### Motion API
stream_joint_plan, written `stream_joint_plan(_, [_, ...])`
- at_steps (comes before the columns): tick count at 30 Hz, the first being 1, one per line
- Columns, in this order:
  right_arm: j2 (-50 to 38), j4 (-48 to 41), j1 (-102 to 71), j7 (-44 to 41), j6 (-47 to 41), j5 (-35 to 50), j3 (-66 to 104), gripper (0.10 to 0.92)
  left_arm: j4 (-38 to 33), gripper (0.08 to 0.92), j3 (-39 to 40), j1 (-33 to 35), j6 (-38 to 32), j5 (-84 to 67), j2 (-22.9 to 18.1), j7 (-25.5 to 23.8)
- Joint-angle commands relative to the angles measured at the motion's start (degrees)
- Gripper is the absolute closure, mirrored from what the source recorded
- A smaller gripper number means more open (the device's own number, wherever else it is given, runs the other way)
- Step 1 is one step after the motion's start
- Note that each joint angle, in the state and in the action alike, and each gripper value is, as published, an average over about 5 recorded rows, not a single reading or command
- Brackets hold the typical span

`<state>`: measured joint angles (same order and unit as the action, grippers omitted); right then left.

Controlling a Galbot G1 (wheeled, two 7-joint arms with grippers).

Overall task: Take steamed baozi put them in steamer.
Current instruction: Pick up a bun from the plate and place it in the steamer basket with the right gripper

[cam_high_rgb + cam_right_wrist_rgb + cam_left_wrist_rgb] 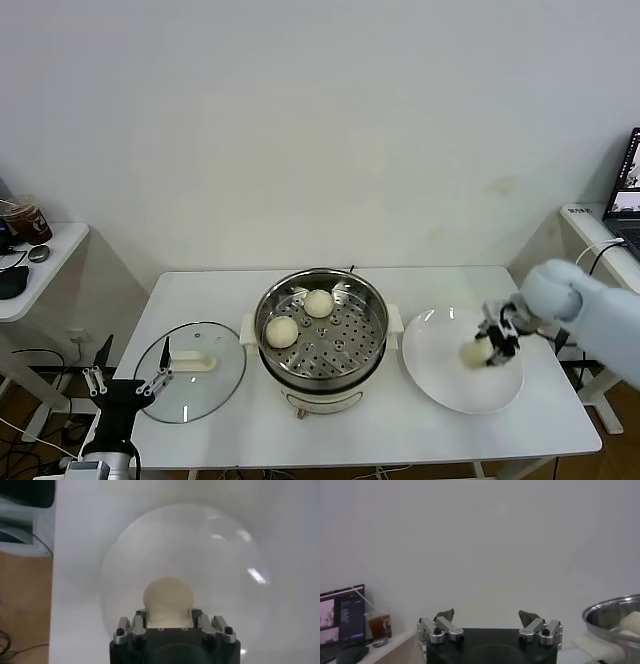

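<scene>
step: pick of the third bun; two already in the pot, one on the plate, no fourth in view
right gripper (487,343): over the plate near the table's right edge, fingers clamped either side of a bun (474,352); wrist view shows the same bun (168,597) seated between the fingers
grip: judged closed on the bun; cannot tell whether lifted clear or touching the plate
plate (440,375): white, flat, right part of the table, just beside the pot's right handle; nothing else on it
pot (372,300): steel steamer at table centre, lid off, perforated tray exposed
buns in pot: one (282,332) on the tray's left side, another (318,303) toward the back rim, near each other but apart; tray's right and front parts free
lid (215,385): glass, flat on the table's left part, clear of the pot
left gripper (128,383): parked off the table's front-left corner, below the lid's edge, fingers spread wide, nothing held; wrist view confirms, fingers (445,625) far apart
next move, judged: straight lift clear of the plate, carry left over the pot's right rim, lower onto a free patch of tray, then let go
needs: enough height to clear rim and right handle; soft squeeze only, dough likely dents
risk: bun sticking to the fingers on release, or rolling into the two already placed if dropped from too high
</scene>
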<state>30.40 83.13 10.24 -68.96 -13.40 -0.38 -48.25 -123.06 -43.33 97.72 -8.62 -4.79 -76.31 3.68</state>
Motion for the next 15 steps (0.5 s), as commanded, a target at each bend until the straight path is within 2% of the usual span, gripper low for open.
stream_joint_plan(1, [9.6, 0.1, 28.3, -4.3, 2.5, 11.1, -10.3, 0.508, 0.3, 0.177, 0.2, -0.5, 0.0, -0.2, 0.2, 0.0])
stream_joint_plan(9, [23.7, 7.3, 29.7, 1.2, 7.1, 16.8, -20.5, 0.548, 0.2, 0.177, -0.3, -0.5, -0.2, 0.0, 0.2, 0.0])
stream_joint_plan(15, [31.7, 10.6, 25.7, 4.7, 15.6, 10.2, -25.3, 0.55, 0.0, 0.177, -1.2, -0.1, -0.3, -0.1, 0.0, 0.0])
